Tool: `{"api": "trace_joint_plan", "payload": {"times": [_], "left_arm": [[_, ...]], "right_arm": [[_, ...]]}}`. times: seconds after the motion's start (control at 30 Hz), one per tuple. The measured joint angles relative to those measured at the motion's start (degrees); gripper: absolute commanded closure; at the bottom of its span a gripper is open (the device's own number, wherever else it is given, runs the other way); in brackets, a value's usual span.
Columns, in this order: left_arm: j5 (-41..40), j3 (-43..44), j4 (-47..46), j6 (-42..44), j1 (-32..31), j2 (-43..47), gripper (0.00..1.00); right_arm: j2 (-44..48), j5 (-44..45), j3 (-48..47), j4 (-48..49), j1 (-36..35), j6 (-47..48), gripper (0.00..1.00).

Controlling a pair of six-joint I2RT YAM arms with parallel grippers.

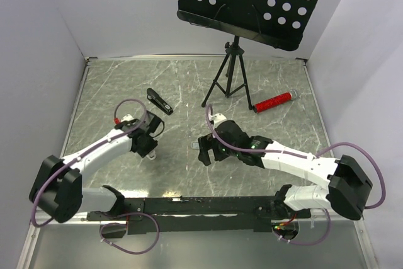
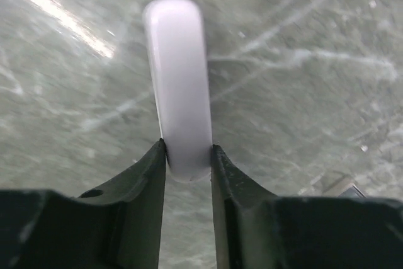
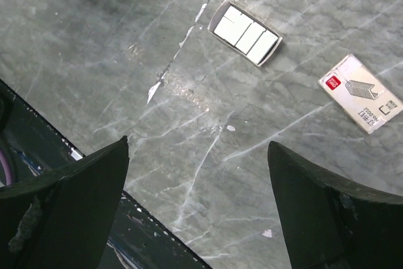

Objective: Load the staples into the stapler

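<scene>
Top external view shows the left tool (image 1: 149, 146) low over the grey marble tabletop (image 1: 126, 86), left of the middle. In the left wrist view its two fingers (image 2: 145, 181) press against both sides of a white stapler (image 2: 179, 80), so this tool is closed on it. The stapler lies with its rounded end pointing away from the camera.

The right tool (image 3: 198, 149) hangs above the tabletop with its fingers spread wide and nothing between them. The staples (image 3: 245, 31) lie flat on the tabletop ahead of this tool, apart from both fingers. A small box (image 3: 361, 92) with a red mark lies near them. Farther back are a black long object (image 1: 159, 101), a tripod (image 1: 230, 77) and a red cylinder (image 1: 272, 101).
</scene>
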State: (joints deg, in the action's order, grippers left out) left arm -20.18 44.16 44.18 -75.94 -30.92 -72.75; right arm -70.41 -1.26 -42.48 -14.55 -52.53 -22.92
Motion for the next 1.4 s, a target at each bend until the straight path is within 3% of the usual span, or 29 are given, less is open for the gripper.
{"api": "trace_joint_plan", "payload": {"times": [0.37,0.4,0.43,0.5,0.6,0.77,0.97,1.4], "left_arm": [[1.8,10.6,1.0,-11.4,-11.7,-10.0,0.66],[2.2,11.1,0.8,-12.1,-12.2,-11.0,0.60],[2.5,11.4,0.7,-12.8,-12.5,-12.0,0.46],[2.8,11.5,0.8,-13.6,-12.8,-13.0,0.29],[1.9,11.5,1.5,-13.6,-12.6,-12.3,0.22],[0.9,11.5,2.1,-8.7,-7.8,-7.4,0.27],[2.7,8.2,-1.1,2.0,3.5,-5.1,0.43],[7.4,4.0,-6.0,12.1,5.4,-8.8,0.59]], "right_arm": [[7.1,-1.0,5.1,1.8,0.0,2.5,0.03],[7.5,-0.9,5.4,1.8,0.0,2.7,0.03],[7.8,-0.9,5.6,1.8,0.0,2.9,0.03],[7.8,-1.0,5.6,1.9,0.0,3.0,0.03],[7.6,-1.0,5.6,2.0,0.0,3.0,0.03],[5.3,-0.5,4.9,1.6,0.0,2.6,0.03],[1.7,1.0,2.1,1.5,0.0,1.2,0.03],[-1.0,1.7,1.5,1.5,0.0,-3.1,0.04]]}}
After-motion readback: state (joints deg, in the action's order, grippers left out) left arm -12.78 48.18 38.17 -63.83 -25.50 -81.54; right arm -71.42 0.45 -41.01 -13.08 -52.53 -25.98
